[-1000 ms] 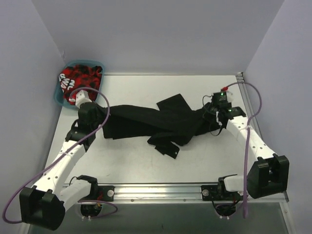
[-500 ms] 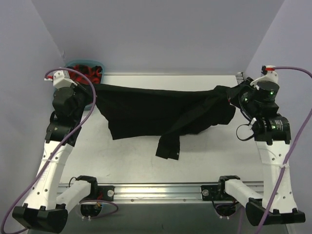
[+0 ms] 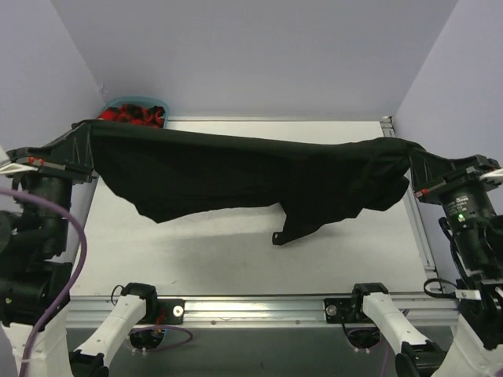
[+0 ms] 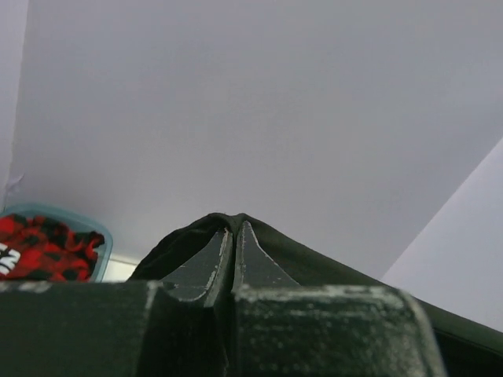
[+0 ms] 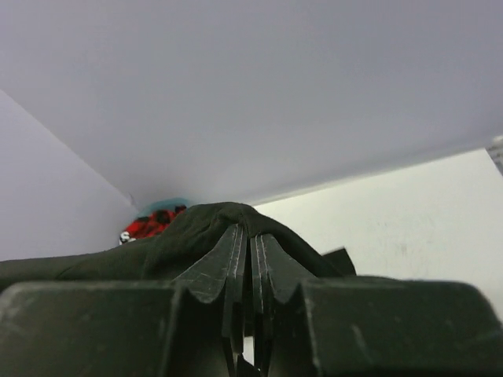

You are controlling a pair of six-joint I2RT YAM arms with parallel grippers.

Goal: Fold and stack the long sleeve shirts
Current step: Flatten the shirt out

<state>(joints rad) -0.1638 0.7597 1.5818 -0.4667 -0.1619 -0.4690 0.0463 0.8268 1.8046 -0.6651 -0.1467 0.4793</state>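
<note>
A plain black long sleeve shirt [image 3: 251,177] hangs stretched in the air across the table's width, its lower edge sagging with a sleeve end dangling at the middle right. My left gripper [image 3: 85,132] is shut on the shirt's left end, high at the left. At the right, my right gripper [image 3: 410,153] is shut on the other end. The left wrist view has black cloth [image 4: 314,263] draped over the closed fingertips [image 4: 233,228]. The right wrist view shows the same, cloth [image 5: 181,239] bunched over the shut fingertips [image 5: 250,236].
A teal plastic basket [image 3: 157,104] with red and black cloth [image 3: 137,115] sits at the table's far left corner, partly hidden behind the raised shirt; it shows in both wrist views [image 4: 47,247] [image 5: 153,220]. A metal rail [image 3: 251,302] runs along the table's near edge.
Both arms have risen and spread outward, lifting the black shirt off the table and pulling it taut between them. It lay crumpled on the table a second ago.
</note>
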